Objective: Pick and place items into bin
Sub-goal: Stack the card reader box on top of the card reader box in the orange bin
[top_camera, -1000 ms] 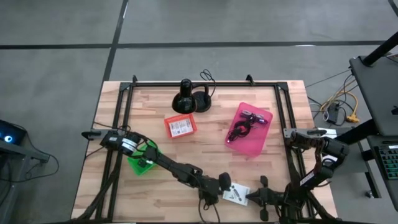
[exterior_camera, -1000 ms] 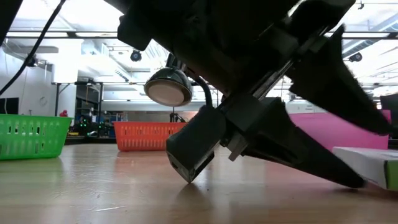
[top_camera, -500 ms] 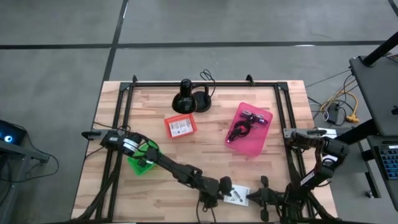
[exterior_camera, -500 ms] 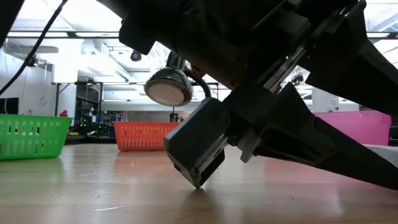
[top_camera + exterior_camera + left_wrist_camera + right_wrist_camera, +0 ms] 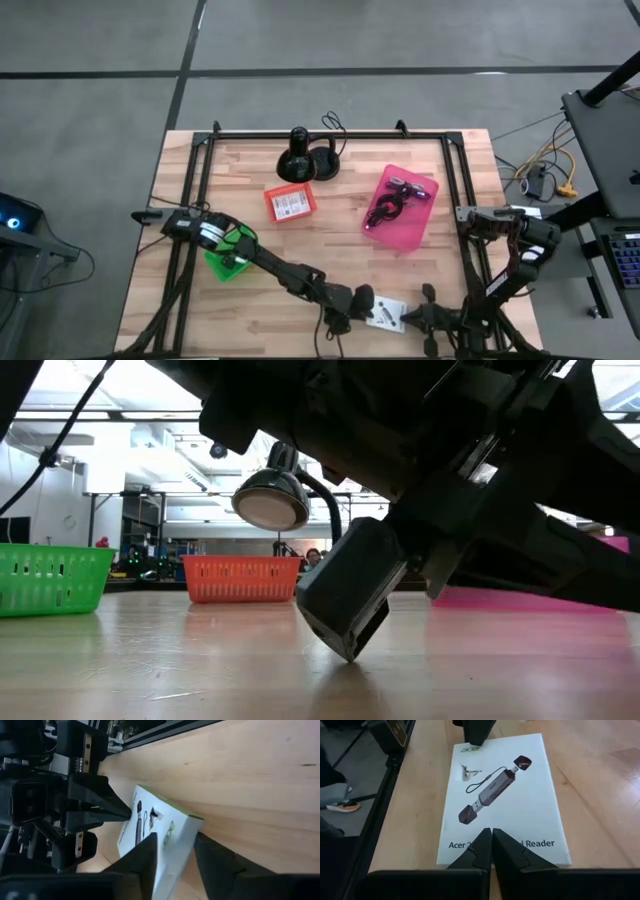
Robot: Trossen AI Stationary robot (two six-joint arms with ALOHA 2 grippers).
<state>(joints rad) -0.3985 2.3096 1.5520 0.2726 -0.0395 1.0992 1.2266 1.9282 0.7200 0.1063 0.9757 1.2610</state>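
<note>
- White box (image 5: 385, 312) is held up over the surface's (image 5: 300, 250) near edge.
- Left gripper (image 5: 362, 300) is stretched low, fingers (image 5: 145, 855) straddling one end of it.
- Right gripper (image 5: 412, 318) is at the other end, fingers (image 5: 507, 852) pressed together.

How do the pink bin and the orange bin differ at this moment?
The pink bin is larger than the orange bin. The pink bin holds a black coiled cable and a purple strap; the orange bin holds one white printed card. Both are rectangular and sit askew on the table.
</note>
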